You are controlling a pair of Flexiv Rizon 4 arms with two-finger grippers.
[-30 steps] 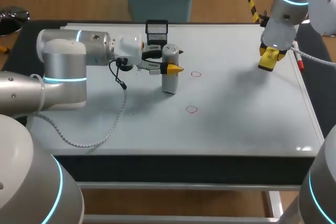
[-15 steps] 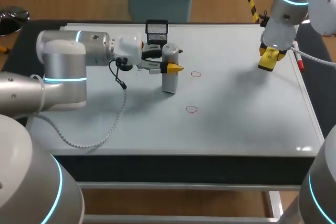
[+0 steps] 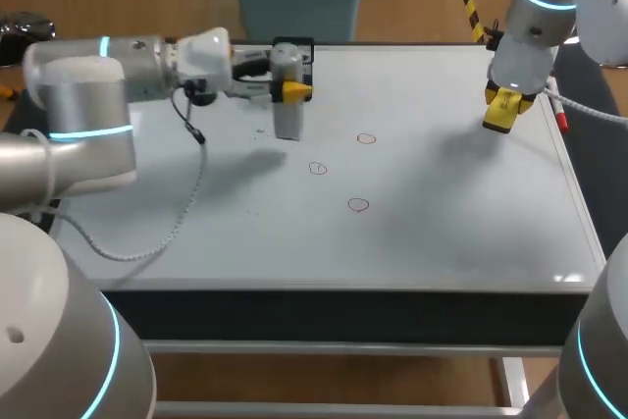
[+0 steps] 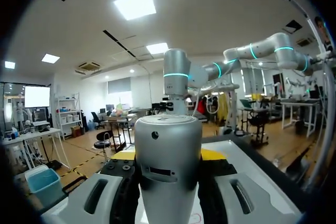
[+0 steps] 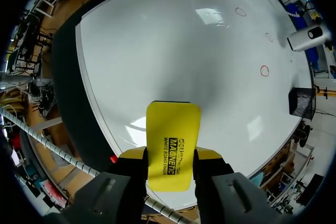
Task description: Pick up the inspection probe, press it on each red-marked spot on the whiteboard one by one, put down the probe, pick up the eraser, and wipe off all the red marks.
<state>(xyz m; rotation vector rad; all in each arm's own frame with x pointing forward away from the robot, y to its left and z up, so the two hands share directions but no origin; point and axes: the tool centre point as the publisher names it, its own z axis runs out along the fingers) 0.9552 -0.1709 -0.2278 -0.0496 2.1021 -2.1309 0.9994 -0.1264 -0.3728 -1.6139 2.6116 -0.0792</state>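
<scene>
White, smooth and faintly glossy, the whiteboard (image 3: 442,233) fills the tabletop inside a thin pale frame. It has broad bare room across its near half and to the right of the marks. Near the far edge the left gripper (image 3: 292,90), coming in sideways, is clamped from two sides on the inspection probe (image 3: 287,123). The probe is a smooth silver cylinder with a domed cap, held upright just in front of a black mesh holder (image 3: 294,49) at the far edge. Right of it, three small red rings (image 3: 318,168) lie near the middle, apart from one another. By the right edge the right gripper (image 3: 504,108) grips the eraser (image 3: 500,117), a flat yellow block with rounded corners, above the board.
</scene>
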